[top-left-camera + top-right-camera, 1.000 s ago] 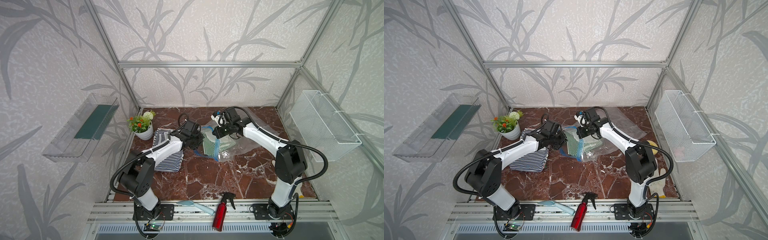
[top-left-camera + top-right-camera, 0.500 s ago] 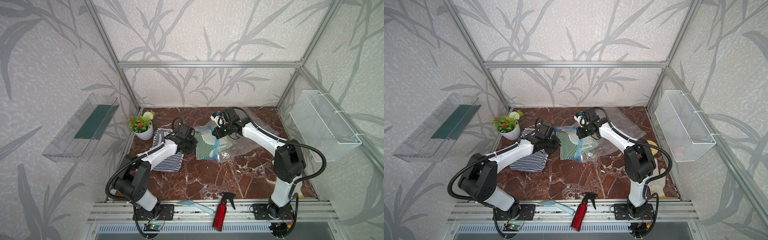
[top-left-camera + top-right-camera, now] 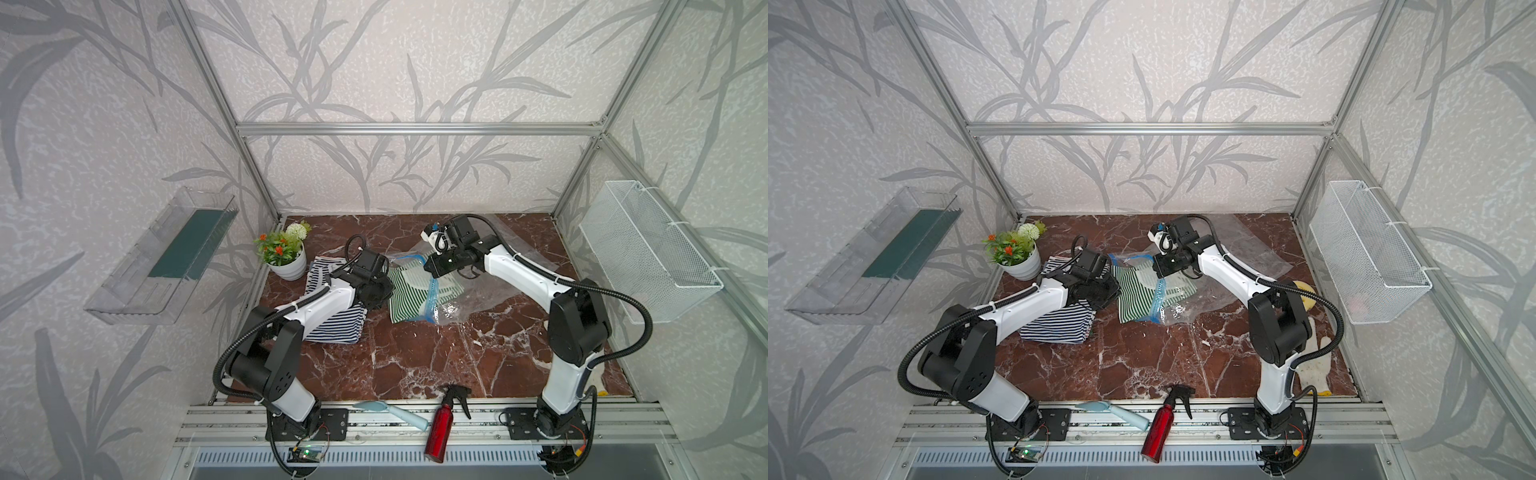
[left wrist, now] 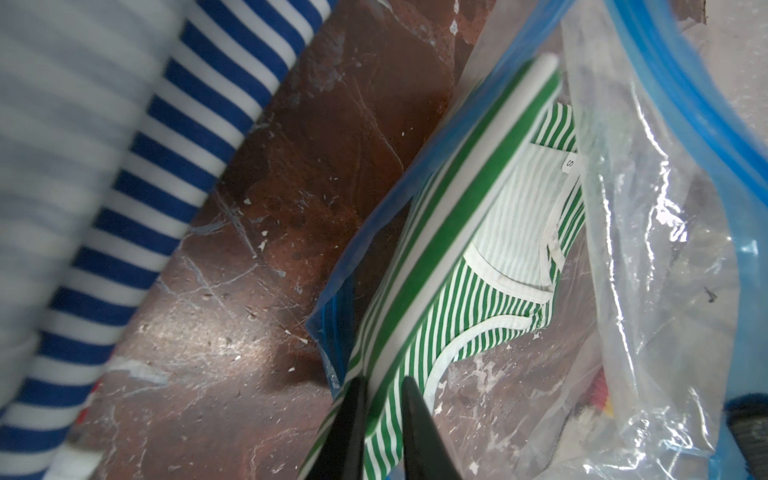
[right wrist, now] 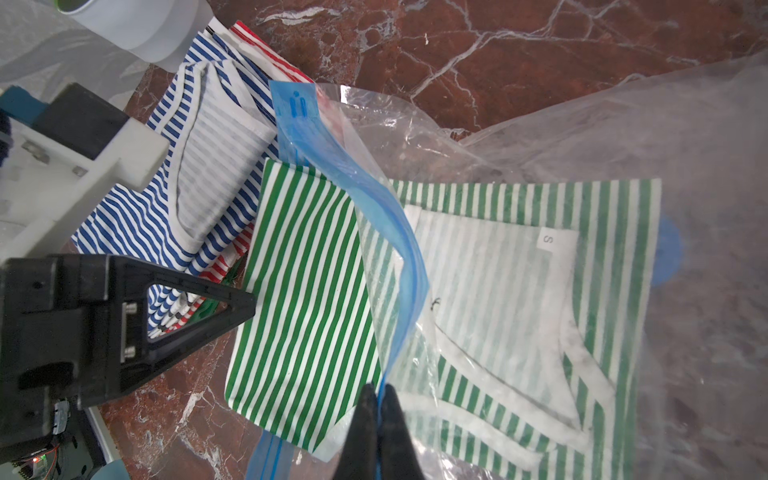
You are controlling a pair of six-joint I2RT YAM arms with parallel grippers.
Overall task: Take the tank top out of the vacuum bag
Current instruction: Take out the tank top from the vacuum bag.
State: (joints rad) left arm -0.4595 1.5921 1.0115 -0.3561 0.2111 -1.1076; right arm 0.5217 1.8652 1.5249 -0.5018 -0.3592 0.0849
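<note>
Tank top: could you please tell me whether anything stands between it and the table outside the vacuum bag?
Only the vacuum bag itself: its blue zip strip, pinched by the right gripper, crosses the tank top, whose neck end lies inside under clear plastic. The exposed hem end lies beside a blue-striped shirt.

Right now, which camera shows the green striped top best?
The right wrist camera: the green striped top lies flat, nearly whole, partly out of the bag. The left wrist camera sees it slanted and cut off; both top views show it small.
</note>
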